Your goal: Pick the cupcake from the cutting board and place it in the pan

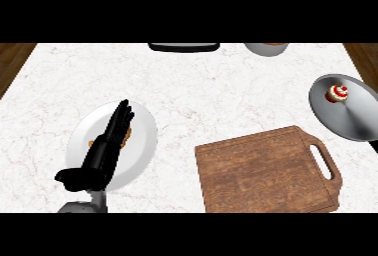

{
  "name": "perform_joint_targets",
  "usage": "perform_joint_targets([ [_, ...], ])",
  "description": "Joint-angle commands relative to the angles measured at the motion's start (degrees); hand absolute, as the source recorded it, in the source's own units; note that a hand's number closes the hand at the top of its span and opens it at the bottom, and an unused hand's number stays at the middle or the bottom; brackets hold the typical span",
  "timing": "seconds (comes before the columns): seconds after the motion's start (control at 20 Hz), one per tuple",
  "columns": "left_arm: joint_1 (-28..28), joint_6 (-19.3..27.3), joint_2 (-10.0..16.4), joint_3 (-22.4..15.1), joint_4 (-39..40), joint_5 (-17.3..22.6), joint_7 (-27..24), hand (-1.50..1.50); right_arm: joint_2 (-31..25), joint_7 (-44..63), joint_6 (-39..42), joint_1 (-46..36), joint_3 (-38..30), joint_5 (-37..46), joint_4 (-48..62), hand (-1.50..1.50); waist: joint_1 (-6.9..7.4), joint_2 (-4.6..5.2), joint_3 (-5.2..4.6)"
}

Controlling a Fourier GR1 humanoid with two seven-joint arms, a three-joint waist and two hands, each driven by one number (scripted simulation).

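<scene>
On the right, pan (354, 117): grey and round, and part of it goes past the edge of the view.
Cupcake (339, 93): sits inside the pan, white with red on top, well apart from the cutting board.
Cutting board (262, 172): brown wood with a handle hole, lying near the pan.
Left hand (100, 160): black, fingers straight and flat, holding nothing, over the plate.
Plate (140, 145): white, on the left of the counter (184, 90); something brown peeks out by the fingers.
</scene>
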Motion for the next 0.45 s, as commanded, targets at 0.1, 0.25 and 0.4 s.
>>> perform_joint_targets([
  [0.1,-1.2,-0.1,0.2,0.5,-1.4,0.1,1.8,0.00,-0.9,-5.3,3.2,2.8,2.0,-0.4,-0.3,-1.50,-0.24,-0.11,-0.04],
  [0.25,2.0,-0.2,0.1,-0.5,-0.6,-1.1,-1.4,0.00,1.7,-7.0,-1.7,2.7,2.9,-0.3,-1.0,-1.50,-0.15,-0.10,-0.04],
  [0.4,1.2,-2.1,1.6,1.2,-0.6,0.6,-0.6,0.00,3.2,-8.2,-5.8,3.7,3.5,-0.6,-1.2,-1.50,-0.25,-0.15,-0.06],
])
